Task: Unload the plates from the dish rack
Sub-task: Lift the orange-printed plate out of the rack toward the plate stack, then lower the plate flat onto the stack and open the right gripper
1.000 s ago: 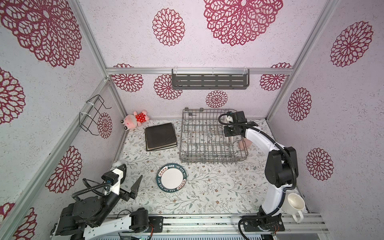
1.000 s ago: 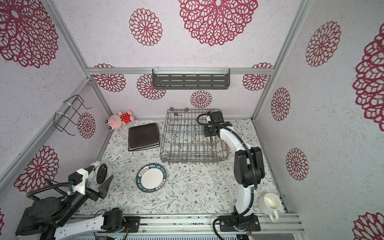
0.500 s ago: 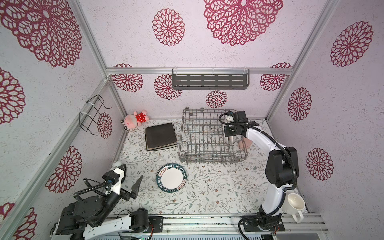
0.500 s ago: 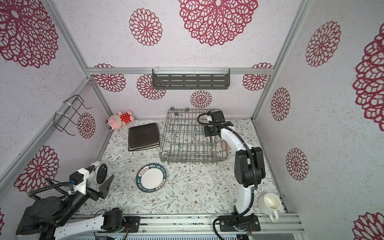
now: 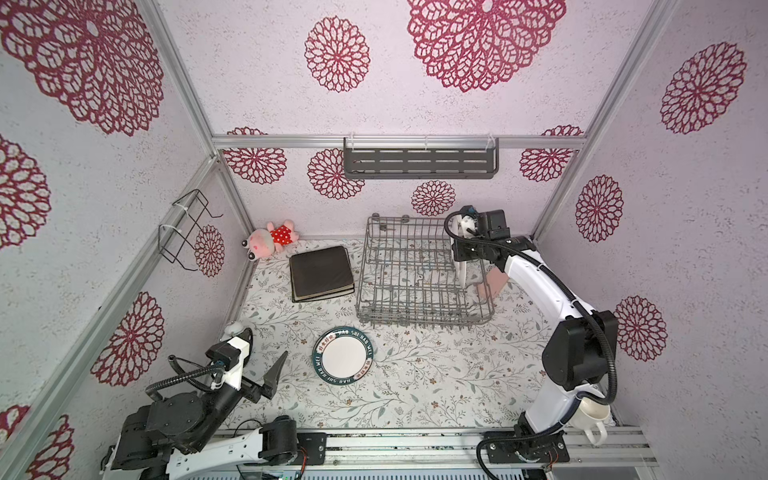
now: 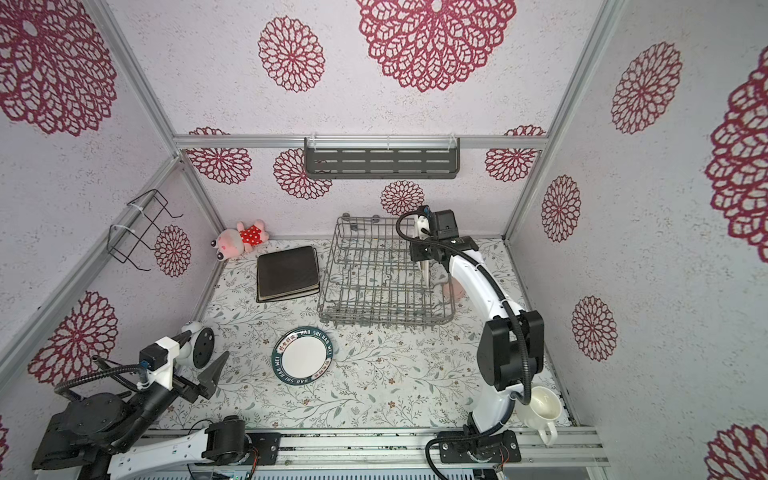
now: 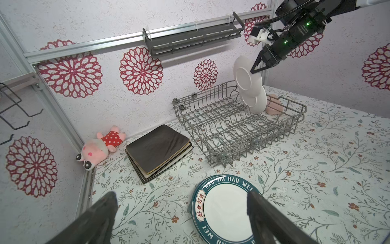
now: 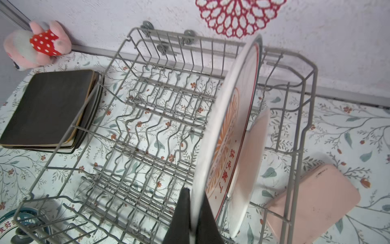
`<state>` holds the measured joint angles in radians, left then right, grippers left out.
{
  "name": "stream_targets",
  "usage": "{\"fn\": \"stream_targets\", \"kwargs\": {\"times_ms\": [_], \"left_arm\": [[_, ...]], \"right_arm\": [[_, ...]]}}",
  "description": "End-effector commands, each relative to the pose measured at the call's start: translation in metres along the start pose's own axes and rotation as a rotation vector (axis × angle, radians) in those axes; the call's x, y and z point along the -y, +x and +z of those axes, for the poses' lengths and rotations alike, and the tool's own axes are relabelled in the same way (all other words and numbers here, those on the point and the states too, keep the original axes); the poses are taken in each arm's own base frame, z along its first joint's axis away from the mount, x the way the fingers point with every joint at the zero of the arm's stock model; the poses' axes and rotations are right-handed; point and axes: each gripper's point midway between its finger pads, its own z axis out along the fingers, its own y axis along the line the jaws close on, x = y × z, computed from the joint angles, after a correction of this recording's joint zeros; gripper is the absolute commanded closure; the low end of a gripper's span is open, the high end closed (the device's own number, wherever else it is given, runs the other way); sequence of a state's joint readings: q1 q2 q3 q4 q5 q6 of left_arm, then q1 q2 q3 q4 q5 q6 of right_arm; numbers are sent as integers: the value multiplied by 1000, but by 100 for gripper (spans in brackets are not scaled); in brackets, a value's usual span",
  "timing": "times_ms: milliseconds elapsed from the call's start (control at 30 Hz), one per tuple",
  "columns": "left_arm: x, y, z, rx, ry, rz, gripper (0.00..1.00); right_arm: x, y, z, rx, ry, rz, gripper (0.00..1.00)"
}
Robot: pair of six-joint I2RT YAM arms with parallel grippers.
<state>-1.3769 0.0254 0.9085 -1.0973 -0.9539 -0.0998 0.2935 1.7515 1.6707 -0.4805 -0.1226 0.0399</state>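
Observation:
My right gripper (image 8: 194, 211) is shut on the rim of a round white plate with an orange print (image 8: 228, 118). It holds the plate on edge over the right end of the grey wire dish rack (image 5: 399, 309). The left wrist view shows this held plate (image 7: 245, 74) raised above a second pale plate (image 7: 256, 101), which stands in the rack. A teal-rimmed round plate (image 5: 343, 356) lies flat on the table in front of the rack. A stack of dark square plates (image 5: 322, 274) lies left of the rack. My left gripper (image 7: 181, 195) is open and empty near the front left.
A pink flat object (image 8: 316, 196) leans outside the rack's right side. A pink plush toy (image 5: 270, 240) lies in the back left corner. A white mug (image 5: 592, 415) sits by the right arm's base. A grey slotted shelf (image 5: 419, 162) and a black wire holder (image 5: 187, 228) hang on the walls.
My right gripper has risen slightly with the plate in it. The left arm has not moved.

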Motion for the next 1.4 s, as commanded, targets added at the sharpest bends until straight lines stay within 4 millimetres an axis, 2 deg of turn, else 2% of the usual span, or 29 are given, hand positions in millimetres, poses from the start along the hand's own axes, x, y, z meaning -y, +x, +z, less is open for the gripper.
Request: {"fn": "stream_targets", "kwargs": {"times_ms": [0,233,433,533,700,933,1067,1367], "left_arm": [[1,-6,-3,25,36,-29,3],[-1,-9,-5,34,47,-43,3],[-3,-10,-7,43,49,-54,3],[-7,-9,-6,42,15,-58,3],[-10,-6,-7,32,14,-77,3],[-10,-4,-6,27,3,-65,3],[-7,-3,-5,24,16,-58,3],[-9,-1,-6,16,8,-53,3]], "right_arm": [[-46,-37,-44,130,-48,-190,100],[-155,-39,-86,280,-126,-567,100],[-213,-25,-106,392,-105,-779,100],[-246,1,-112,471,-117,-949,100],[-299,61,-114,579,-118,-1272,100],[-345,124,-107,626,-69,-1540,100],[-358,147,-99,643,-23,-1617,100],[-372,201,-88,593,-83,-1709,100]]}}
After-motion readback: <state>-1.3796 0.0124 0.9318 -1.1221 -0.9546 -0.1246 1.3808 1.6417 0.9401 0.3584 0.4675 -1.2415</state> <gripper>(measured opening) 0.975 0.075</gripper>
